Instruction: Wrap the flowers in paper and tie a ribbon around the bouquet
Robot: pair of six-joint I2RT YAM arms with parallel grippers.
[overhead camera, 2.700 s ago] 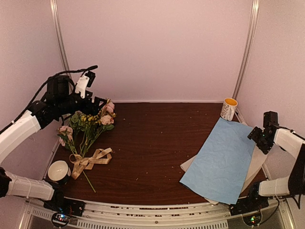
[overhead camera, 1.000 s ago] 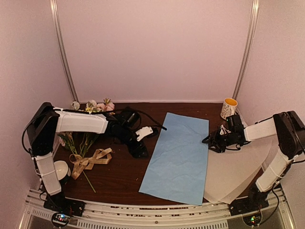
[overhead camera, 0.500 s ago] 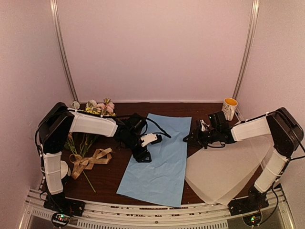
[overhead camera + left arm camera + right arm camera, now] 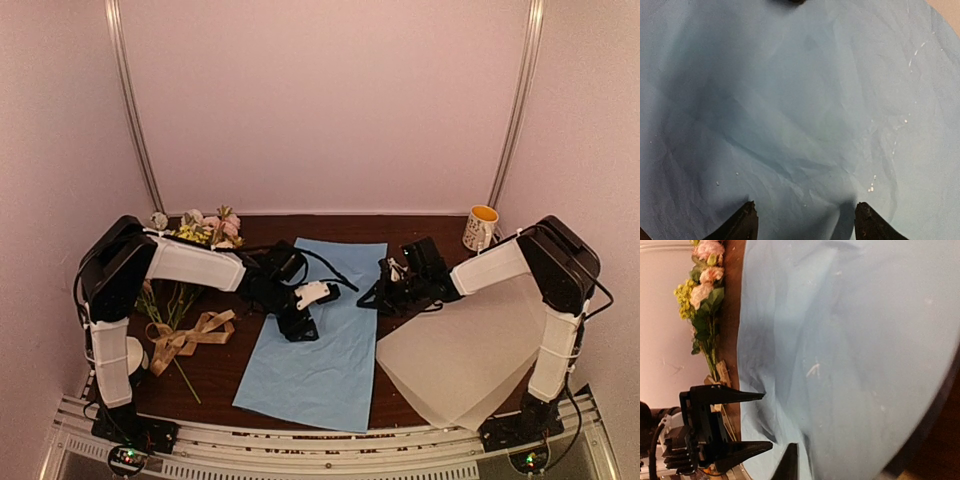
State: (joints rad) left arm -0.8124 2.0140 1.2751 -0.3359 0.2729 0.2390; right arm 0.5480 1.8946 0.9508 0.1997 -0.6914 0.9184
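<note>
We find the paper lying mid-table, with the left gripper spread open over its left side. The right gripper sits at its right edge, grip unconfirmed. Risk: a one-sided pull bunches or tears it.

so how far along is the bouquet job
Early. Done: the paper lies flat in the middle, light side up. In hand: left pincer open over it, right pincer at its right edge. To do: flowers and ribbon lie off to the side, nothing wrapped or tied.
</note>
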